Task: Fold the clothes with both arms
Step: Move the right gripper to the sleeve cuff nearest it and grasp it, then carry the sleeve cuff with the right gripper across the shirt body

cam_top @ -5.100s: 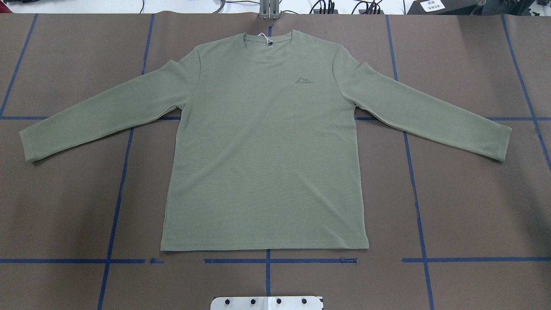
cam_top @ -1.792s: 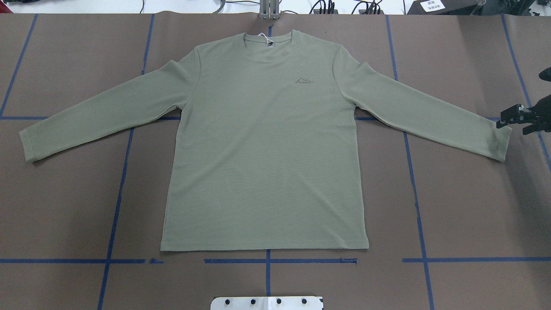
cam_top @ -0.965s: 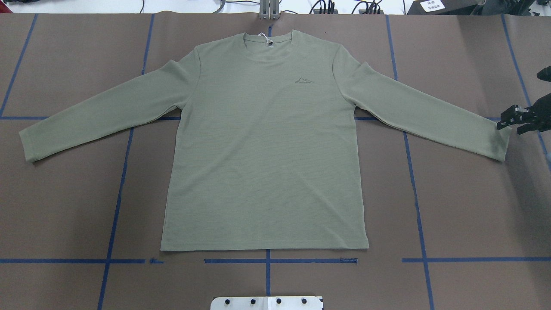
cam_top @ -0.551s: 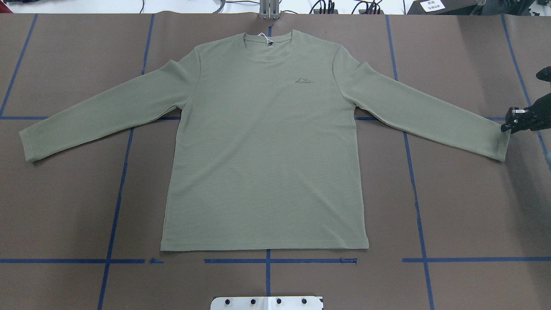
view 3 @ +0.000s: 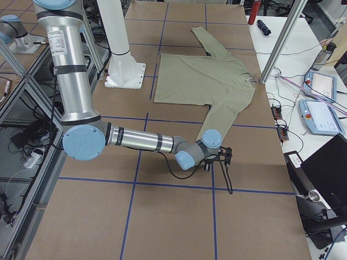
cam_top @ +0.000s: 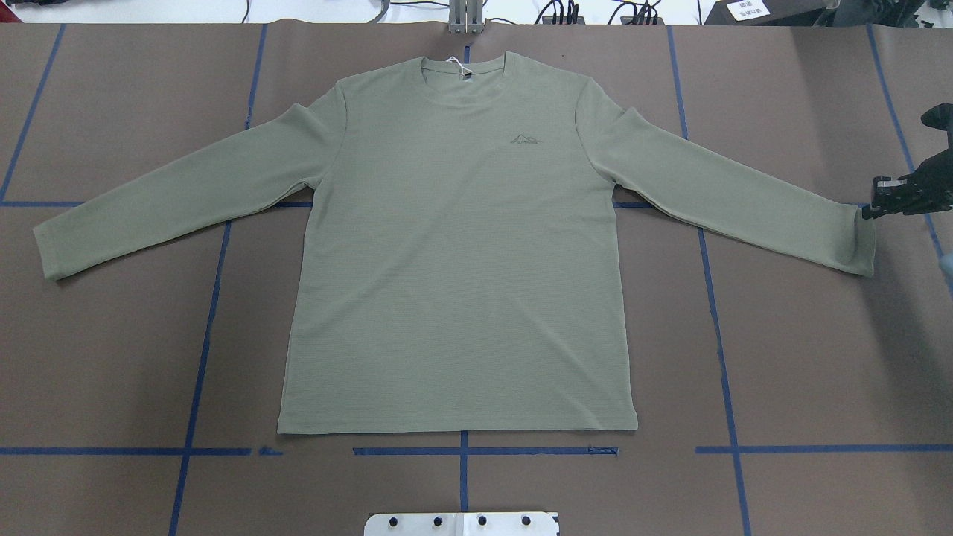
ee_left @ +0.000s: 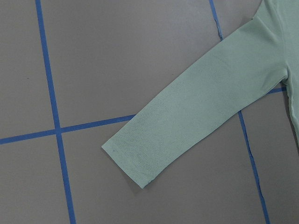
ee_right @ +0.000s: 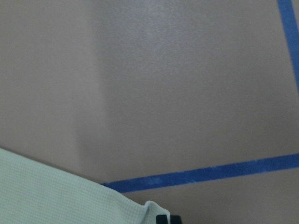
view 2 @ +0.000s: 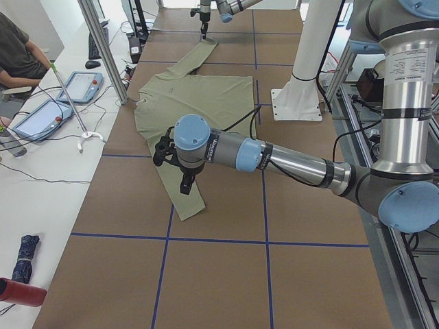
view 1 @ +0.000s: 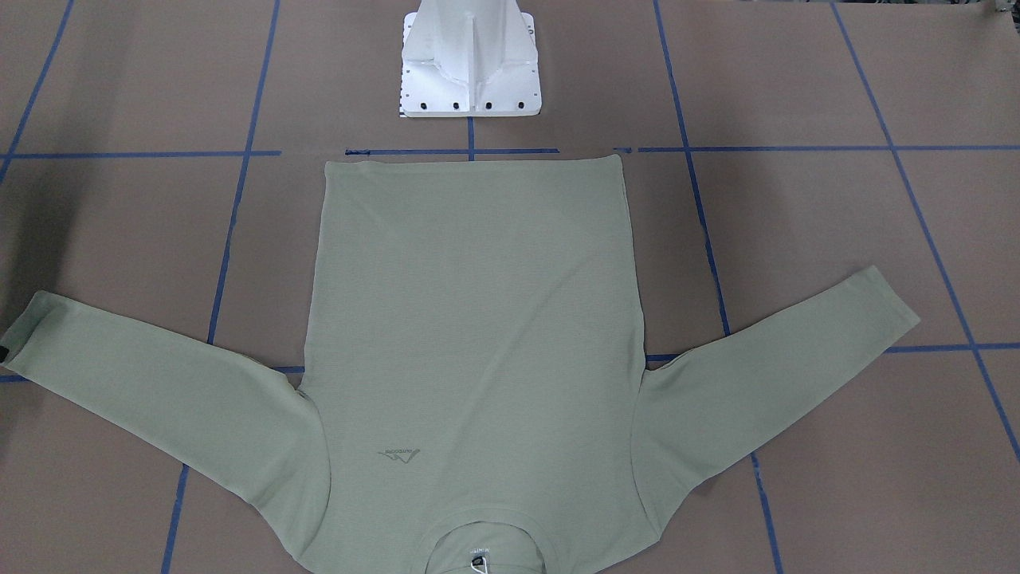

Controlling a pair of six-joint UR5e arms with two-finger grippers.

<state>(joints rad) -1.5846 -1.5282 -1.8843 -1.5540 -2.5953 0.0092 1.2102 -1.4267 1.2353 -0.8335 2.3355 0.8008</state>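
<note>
On the brown paper-covered desk [cam_top: 819, 357] with its blue tape grid, the pale sage-green long-sleeve knit shirt [cam_top: 461, 283] lies face up and spread flat. Its hem is toward the robot, its collar away, and both sleeves are stretched out to the sides. Only the edge of the right-hand cuff is starting to fold over, so I judge the task to be at its very start, with both sleeves and the body all left to fold. The right gripper [cam_top: 869, 212] sits at the far corner of the right-hand cuff [cam_top: 856, 242]. In the right wrist view its jaws look drawn together on that corner, which rides up slightly against them, so a first pinch seems made. The left gripper [view 2: 186, 185] hangs above the left-hand cuff [ee_left: 135, 154], apart from the cloth. It shows only in the side view, with its jaws apart. Compared with the earliest overhead picture, where no arm showed at all, the right gripper has come in from the right edge. Its jaws stood apart just short of the cuff about a second ago, and they have since closed in. The cuff's outer edge has also drawn slightly inward, while the rest of the shirt lies as it did.
</note>
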